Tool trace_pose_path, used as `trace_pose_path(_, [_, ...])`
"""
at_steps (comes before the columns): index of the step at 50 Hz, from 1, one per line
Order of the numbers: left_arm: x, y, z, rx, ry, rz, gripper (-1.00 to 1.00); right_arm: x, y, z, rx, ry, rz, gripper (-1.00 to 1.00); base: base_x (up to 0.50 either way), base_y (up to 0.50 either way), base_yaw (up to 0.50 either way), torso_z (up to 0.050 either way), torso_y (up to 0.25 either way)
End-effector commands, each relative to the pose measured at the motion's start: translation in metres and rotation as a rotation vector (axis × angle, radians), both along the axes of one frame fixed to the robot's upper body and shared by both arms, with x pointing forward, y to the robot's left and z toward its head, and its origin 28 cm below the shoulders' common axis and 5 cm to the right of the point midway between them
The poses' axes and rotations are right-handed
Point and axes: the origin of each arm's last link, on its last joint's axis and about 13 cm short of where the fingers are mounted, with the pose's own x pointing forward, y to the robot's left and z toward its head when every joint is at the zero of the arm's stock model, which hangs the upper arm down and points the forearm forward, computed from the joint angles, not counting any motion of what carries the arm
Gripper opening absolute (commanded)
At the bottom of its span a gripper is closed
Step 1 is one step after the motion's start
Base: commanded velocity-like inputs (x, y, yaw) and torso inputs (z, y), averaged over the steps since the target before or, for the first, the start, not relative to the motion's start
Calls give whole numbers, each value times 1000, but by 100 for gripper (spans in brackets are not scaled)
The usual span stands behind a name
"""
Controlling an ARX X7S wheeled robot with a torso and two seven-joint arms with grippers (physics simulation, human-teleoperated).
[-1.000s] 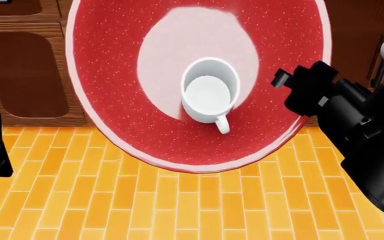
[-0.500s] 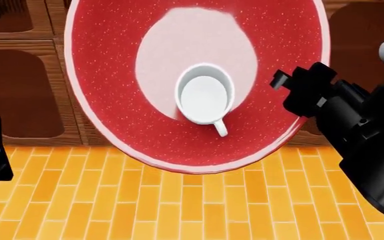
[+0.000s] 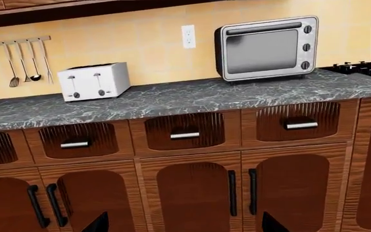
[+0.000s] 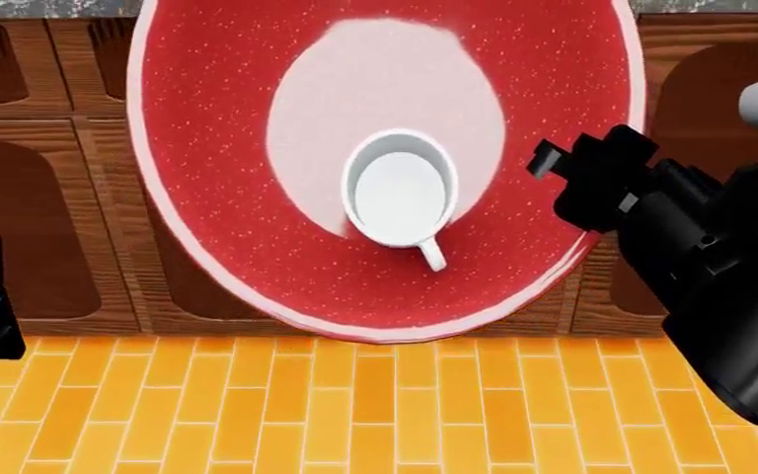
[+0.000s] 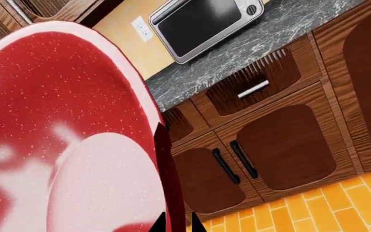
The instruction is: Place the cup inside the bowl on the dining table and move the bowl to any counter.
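The large red speckled bowl point(image 4: 221, 168) fills the upper middle of the head view, held up in the air over the orange floor in front of the cabinets. The small white cup point(image 4: 401, 193) stands inside it, handle toward me. My right gripper point(image 4: 587, 178) is shut on the bowl's right rim. In the right wrist view the bowl point(image 5: 56, 106) fills the left part of the frame and its rim sits pinched between the two fingertips of the right gripper point(image 5: 176, 223). My left gripper point(image 3: 180, 224) is open and empty. The black marble counter point(image 3: 172, 99) lies ahead. The dining table is out of view.
On the counter stand a white toaster point(image 3: 94, 81) and a silver toaster oven point(image 3: 267, 47), with a stovetop point(image 3: 353, 67) at its end. Utensils point(image 3: 24, 60) hang on the wall. Wood cabinets point(image 4: 37, 217) with drawers fill the space below the counter.
The cabinets have shifted down and grown in the head view, and the counter's edge now shows at the top. The bowl, cup and right gripper keep their place in view.
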Motion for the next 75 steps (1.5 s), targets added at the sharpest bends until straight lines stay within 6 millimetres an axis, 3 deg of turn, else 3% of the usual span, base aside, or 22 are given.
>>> trace_pose_path(1, [1,-1,0,2,-8,-7,100,-1,-1,3,13,-27,-2,-100,500,-13,0,0,0])
trace_pose_path(30, [-1,1,-1,-1,-10,-1,100,0,2,1,5,-15,11,-100,501,36,0,0,1])
trace_pose_path(75, [-6,5,5,2,-25,14,100,-1,4,-1,17,-1,15,-100,451,380,0,0,2])
